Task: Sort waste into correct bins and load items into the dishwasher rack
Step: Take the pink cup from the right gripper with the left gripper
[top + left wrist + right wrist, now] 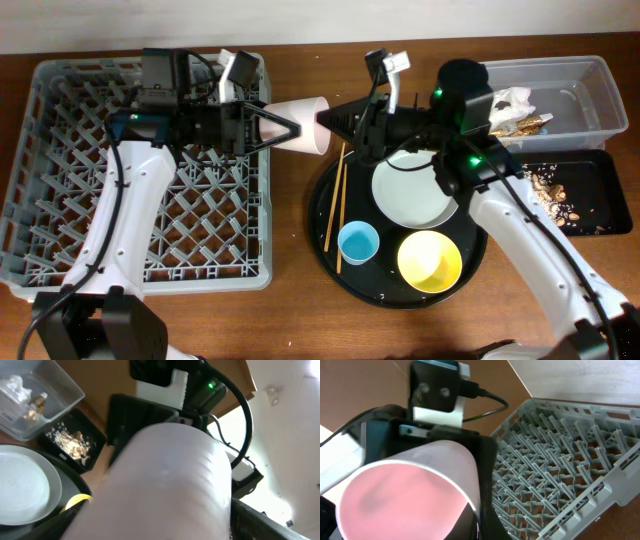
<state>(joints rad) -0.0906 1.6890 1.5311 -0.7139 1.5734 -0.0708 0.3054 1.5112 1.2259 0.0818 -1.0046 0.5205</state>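
Pink cup (300, 126) aloft between dishwasher rack (60, 200) and round black tray (392, 290), long axis level. Mouth toward right claw (332, 120), seemingly pinched shut on rim; base within left claw (280, 128), nearer the rack. Left grip wide open: fingers astride cup.

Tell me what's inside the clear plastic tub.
Inside the clear tub lie a crumpled white napkin and a brown-gold wrapper, towards its left end. The rest of its floor looks bare. The right arm covers the left edge, so anything beneath cannot be seen.
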